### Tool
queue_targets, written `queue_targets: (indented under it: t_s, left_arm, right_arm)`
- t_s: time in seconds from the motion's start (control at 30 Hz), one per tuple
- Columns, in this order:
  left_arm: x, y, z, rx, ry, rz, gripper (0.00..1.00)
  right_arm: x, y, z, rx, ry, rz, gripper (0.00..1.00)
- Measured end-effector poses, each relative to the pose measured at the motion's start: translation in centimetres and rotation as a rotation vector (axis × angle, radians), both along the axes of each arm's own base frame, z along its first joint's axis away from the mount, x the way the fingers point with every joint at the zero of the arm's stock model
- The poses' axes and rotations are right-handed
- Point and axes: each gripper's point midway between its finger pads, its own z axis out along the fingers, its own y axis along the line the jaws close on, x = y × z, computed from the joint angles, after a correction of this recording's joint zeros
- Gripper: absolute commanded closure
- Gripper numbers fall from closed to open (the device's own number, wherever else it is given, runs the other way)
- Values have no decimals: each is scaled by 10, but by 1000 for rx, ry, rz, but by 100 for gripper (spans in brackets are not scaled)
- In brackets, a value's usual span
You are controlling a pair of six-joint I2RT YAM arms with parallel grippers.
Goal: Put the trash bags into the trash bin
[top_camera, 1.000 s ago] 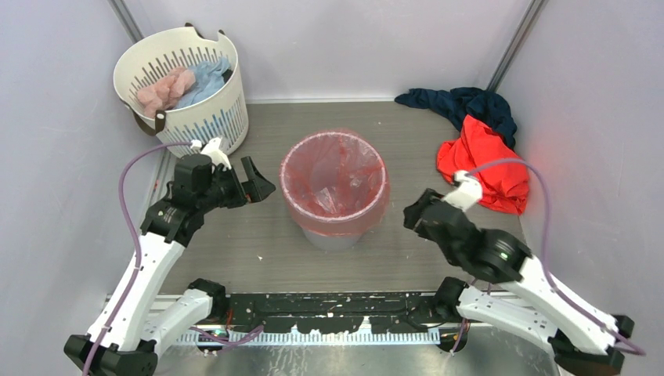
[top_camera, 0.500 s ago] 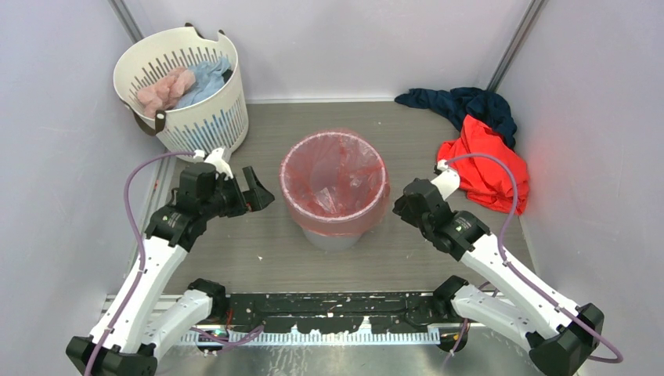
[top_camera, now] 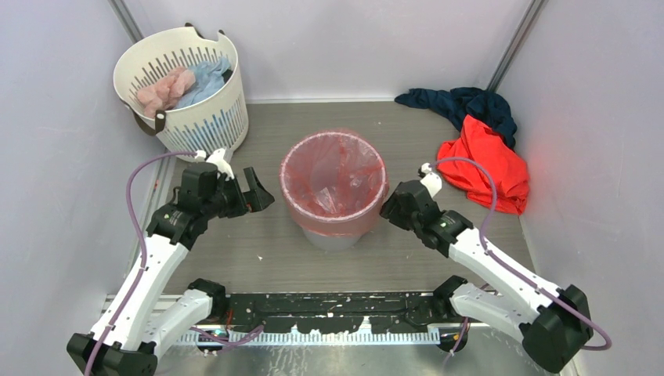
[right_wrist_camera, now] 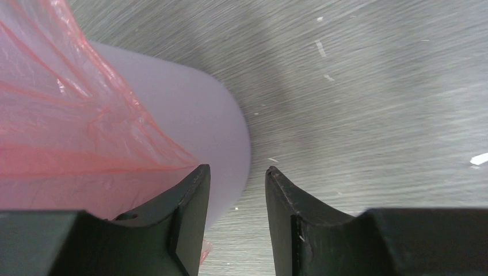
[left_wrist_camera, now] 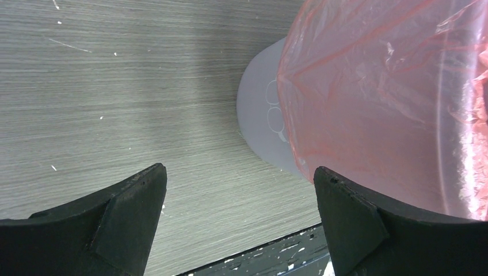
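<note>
Grey table (top_camera: 235, 251): bag (top_camera: 333, 176) lines the bin (top_camera: 333, 239) mid-table; left gripper (top_camera: 265, 188) spread wide, right gripper (top_camera: 389, 210) part-open beside bin.

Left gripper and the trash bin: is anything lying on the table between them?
No. In the top view only bare table separates the left gripper from the trash bin; the left wrist view agrees.

Seeing left gripper (top_camera: 259, 188) (left_wrist_camera: 239, 178) spread to full width, left of centre in top view, left arm (top_camera: 149, 270) angled up from lower-left corner. Seeing right gripper (top_camera: 388, 207) (right_wrist_camera: 237, 172) right of centre, fingers parted by a narrow gap, right arm (top_camera: 489, 257) stretched in low from lower-right corner.
</note>
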Motion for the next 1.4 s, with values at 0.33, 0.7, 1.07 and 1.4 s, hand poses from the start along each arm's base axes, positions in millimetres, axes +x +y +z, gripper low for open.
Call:
queue_targets:
  t_s: [0.33,0.7,1.07,1.4]
  left_arm:
    - [-6,4,-1,13,4,6,0]
    - [-11,11,-2,50,15,17,0]
    - [14,15,-1,78,26,63,0]
    - [19,34,0,86,-20,135,0]
  right_arm:
    - [21,45,3,27,18,181,55]
    - [-2,0,59,-7,-120,96,46]
    - [-28,-45,45,-103,-75,-18,46]
    - [2,-4,-18,-140,90,70,47]
